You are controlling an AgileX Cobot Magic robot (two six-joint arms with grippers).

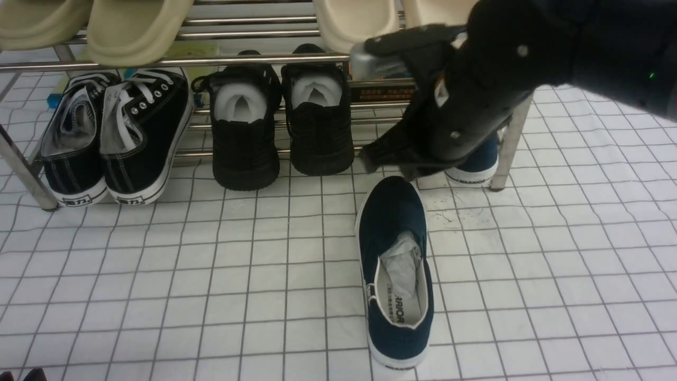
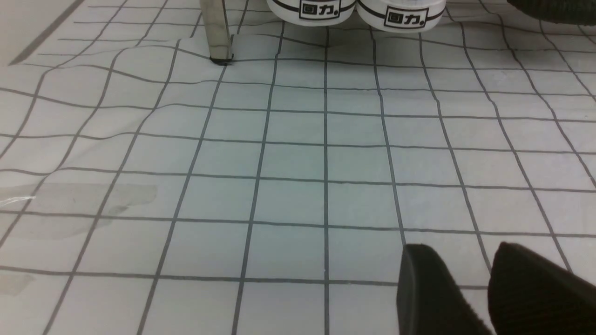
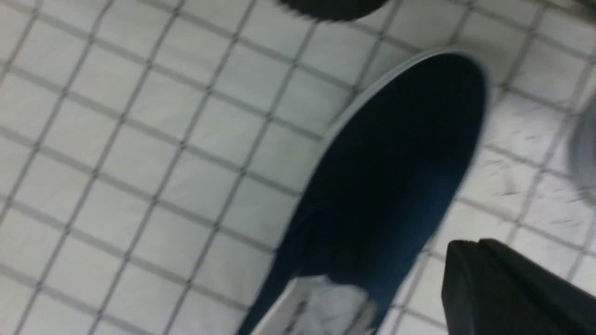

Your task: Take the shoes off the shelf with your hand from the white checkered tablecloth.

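- White cloth (image 1: 211,275) ruled in thin dark squares covers the counter. Its slight wrinkles show best in the left wrist view.
- Along the 12 o'clock edge of the front view stands a chrome rack (image 1: 158,61). Beige slippers (image 1: 132,26) rest on its upper bars. Lower down are black lace-up sneakers (image 1: 113,143) at 10 o'clock and black knit shoes (image 1: 283,127) at 11 o'clock, heels outward so that a pair can be drawn forward.
- One blue shoe (image 1: 396,264) lies on open cloth at 5 o'clock, clear of the rack. Its toe points to the rack, its heel faces the robot, and grey paper fills the opening. By its position this one counts as already taken off.
- A second blue shoe (image 1: 476,166) sits at 3 o'clock with its heel just beside the rack's right leg (image 1: 510,143), mostly hidden by the right hand. It is judged the half of the task not yet done.
- The right hand (image 1: 394,164) hangs tilted downward over the freed shoe's toe, at 9 o'clock of the second shoe, and appears to hold nothing. Its fingers (image 3: 512,288) are pressed together, though its wrist view is blurred.
- The left hand (image 2: 479,298) sits low over bare cloth, its fingers (image 2: 428,293) spread with nothing between them, probably kept aside to leave room.
- Reaching the second shoe's heel would call for care, because the rack leg stands close enough to catch.
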